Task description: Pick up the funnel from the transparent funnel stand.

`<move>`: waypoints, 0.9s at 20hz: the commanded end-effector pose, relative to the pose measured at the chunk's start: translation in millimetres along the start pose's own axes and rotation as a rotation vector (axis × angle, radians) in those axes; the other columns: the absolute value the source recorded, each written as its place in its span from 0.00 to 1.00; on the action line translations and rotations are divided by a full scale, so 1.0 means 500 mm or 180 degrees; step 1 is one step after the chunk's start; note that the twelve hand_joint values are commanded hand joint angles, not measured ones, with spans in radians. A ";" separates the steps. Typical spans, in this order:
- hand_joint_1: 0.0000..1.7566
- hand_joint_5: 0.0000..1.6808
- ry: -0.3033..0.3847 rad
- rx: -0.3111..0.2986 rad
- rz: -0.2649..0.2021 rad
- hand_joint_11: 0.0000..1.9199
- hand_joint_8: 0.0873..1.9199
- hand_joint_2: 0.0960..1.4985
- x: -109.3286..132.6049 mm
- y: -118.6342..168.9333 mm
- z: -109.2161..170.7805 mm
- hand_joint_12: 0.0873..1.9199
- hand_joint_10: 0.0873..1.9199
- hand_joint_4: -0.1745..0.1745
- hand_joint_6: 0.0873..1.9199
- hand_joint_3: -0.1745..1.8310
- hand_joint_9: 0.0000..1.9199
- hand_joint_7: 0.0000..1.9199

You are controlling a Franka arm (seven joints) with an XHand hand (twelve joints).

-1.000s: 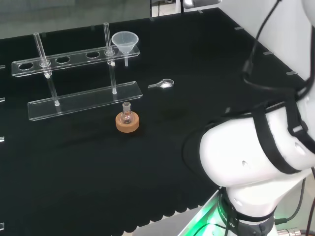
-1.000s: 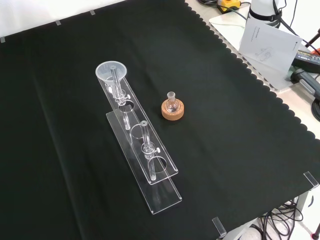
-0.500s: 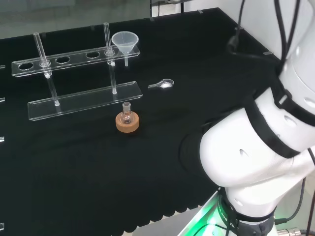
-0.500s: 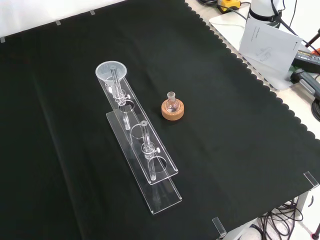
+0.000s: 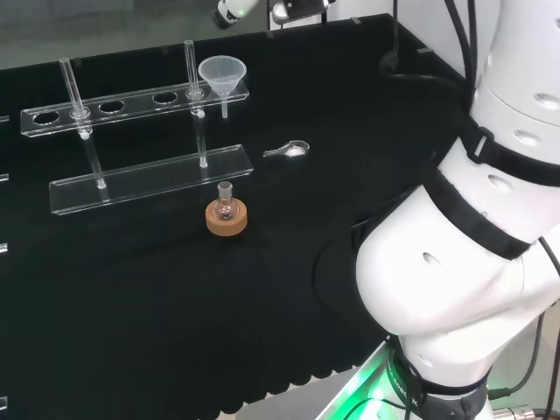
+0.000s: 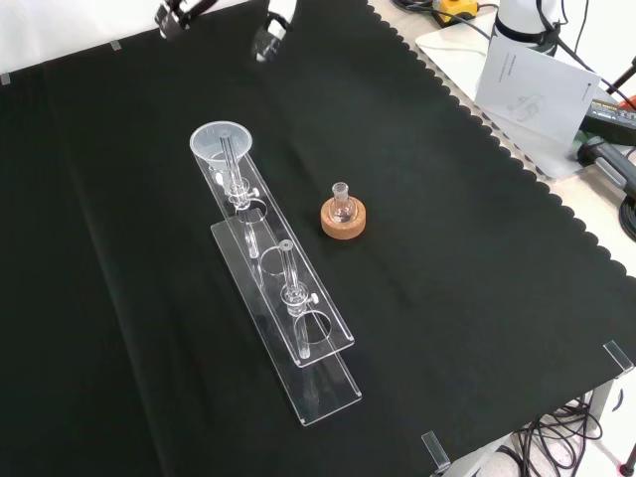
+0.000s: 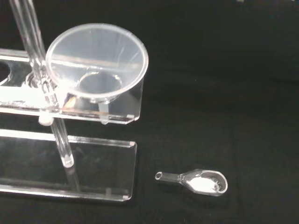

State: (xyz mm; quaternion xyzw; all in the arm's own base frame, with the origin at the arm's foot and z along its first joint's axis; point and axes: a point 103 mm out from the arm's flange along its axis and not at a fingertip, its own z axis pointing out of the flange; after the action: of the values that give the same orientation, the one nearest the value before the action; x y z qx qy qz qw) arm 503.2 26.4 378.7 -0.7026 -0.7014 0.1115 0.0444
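A clear funnel [image 5: 221,74] sits in the end hole of the transparent stand [image 5: 131,101], at the stand's right end in the head view and its far end in the front view. The funnel [image 6: 221,142] stands upright with its stem through the stand's [image 6: 298,328] upper plate. From the wrist view the funnel [image 7: 97,63] is close, its wide mouth facing the camera above the stand's base plate [image 7: 117,158]. The hand [image 6: 270,30] shows as spread fingertips at the top edge of the front view, well above and beyond the funnel, holding nothing. Fingertips of the hand [image 5: 229,10] also reach in at the head view's top.
A small flask on a cork ring [image 5: 227,213] stands in front of the stand; it is right of the stand in the front view [image 6: 343,212]. A glass scoop with white powder [image 5: 289,150] lies near the funnel end, also in the wrist view [image 7: 201,181]. The arm's white links [image 5: 455,262] stand at right.
The hand's fingertips have come into the top of the head and front views. The arm's links have shifted in the head view. Funnel, stand, flask and scoop have not moved.
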 end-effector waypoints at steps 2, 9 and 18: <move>0.27 0.08 -0.0248 0.0264 -0.0097 0.10 0.21 0.48 0.058 0.035 0.055 0.77 0.37 0.54 0.00 0.21 0.09 0.00; 0.29 0.06 -0.0368 0.0494 -0.0191 0.11 0.18 0.46 0.081 0.068 0.095 0.77 0.38 0.57 0.00 0.21 0.08 0.00; 0.31 0.03 -0.0433 0.0614 -0.0210 0.12 0.14 0.45 0.081 0.092 0.137 0.77 0.39 0.59 0.00 0.20 0.04 0.00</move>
State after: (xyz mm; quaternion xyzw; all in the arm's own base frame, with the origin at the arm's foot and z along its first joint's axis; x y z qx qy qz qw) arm 529.6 62.2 304.4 -0.6641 -0.7133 0.2135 0.0683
